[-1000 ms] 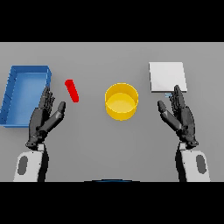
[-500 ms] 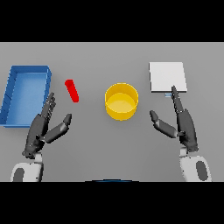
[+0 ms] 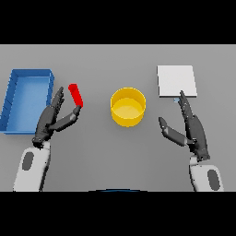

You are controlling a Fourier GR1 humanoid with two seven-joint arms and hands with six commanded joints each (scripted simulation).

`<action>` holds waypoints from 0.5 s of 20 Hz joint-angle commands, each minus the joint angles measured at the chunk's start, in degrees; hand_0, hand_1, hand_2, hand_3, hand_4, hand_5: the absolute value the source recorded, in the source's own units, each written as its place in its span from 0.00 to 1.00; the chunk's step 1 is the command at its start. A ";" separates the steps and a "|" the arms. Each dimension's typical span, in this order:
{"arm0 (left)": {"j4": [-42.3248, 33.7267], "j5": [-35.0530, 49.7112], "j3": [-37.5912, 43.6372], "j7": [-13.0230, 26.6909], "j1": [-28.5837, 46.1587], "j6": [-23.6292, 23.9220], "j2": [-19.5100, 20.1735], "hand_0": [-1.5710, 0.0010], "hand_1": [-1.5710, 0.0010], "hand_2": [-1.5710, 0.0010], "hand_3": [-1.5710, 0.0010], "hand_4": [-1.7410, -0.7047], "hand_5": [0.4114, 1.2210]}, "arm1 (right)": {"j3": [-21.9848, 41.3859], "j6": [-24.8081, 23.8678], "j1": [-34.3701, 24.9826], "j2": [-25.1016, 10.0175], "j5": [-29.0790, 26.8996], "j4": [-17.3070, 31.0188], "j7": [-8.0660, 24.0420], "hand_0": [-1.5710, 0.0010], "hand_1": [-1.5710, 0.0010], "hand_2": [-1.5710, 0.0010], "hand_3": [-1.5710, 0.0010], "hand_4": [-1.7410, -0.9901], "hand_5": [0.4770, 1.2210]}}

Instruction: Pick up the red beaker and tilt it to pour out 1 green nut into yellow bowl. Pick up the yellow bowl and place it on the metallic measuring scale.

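The red beaker [image 3: 75, 94], a small red tube, stands tilted on the grey table left of centre. My left hand [image 3: 51, 120] is open just below and left of it, its fingers stretched toward the beaker and its thumb tip almost at the beaker's base. At the middle of the table sits the yellow bowl [image 3: 128, 106]; I cannot see any nut in it. The metallic scale [image 3: 176, 80] is a flat pale square at the back right. My right hand [image 3: 191, 129] is open below the scale, fingertips near its front edge.
A blue open bin [image 3: 27, 97] lies at the left edge, right beside my left hand.
My left hand has moved forward and to the right, up to the red beaker. My right hand shifted slightly down and back, with its fingers still straight.
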 commanded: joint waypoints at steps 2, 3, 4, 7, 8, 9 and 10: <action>4.53 -0.21 0.70 -1.40 -3.56 -0.20 0.12 1.00 1.00 1.00 1.00 0.54 0.28 | -0.52 0.27 0.13 -0.27 -0.63 0.29 -0.34 1.00 1.00 1.00 1.00 0.68 0.20; 6.22 -0.07 1.05 -2.37 -4.55 -0.49 0.20 1.00 1.00 1.00 1.00 0.54 0.28 | -0.94 0.75 0.09 -0.82 -1.09 0.58 -0.72 1.00 1.00 1.00 1.00 0.68 0.20; 7.54 -0.10 1.39 -3.07 -6.38 -0.45 0.30 1.00 1.00 1.00 1.00 0.54 0.28 | -0.68 0.63 -0.19 -0.77 -0.70 0.55 -0.40 1.00 1.00 1.00 1.00 0.68 0.20; 12.45 -1.13 1.42 -4.64 -10.22 0.16 -0.51 1.00 1.00 1.00 1.00 0.52 0.30 | -0.12 0.71 0.47 -0.35 -0.50 -0.23 -0.35 1.00 1.00 1.00 1.00 0.69 0.20; 13.87 -1.76 1.54 -4.84 -11.27 0.70 -0.40 1.00 1.00 1.00 1.00 0.52 0.30 | -0.16 1.17 1.16 -0.52 -0.99 -0.81 -0.25 1.00 1.00 1.00 1.00 0.68 0.20; 14.55 -1.87 1.78 -4.48 -12.54 0.57 0.10 1.00 1.00 1.00 1.00 0.52 0.30 | -0.24 0.89 0.97 -0.64 -0.66 -0.72 -0.23 1.00 1.00 1.00 1.00 0.68 0.21; 15.89 -2.60 1.67 -4.56 -13.18 1.22 -0.08 1.00 1.00 1.00 1.00 0.53 0.31 | -0.26 0.60 0.68 -0.46 -0.54 -0.67 0.04 1.00 1.00 1.00 1.00 0.69 0.21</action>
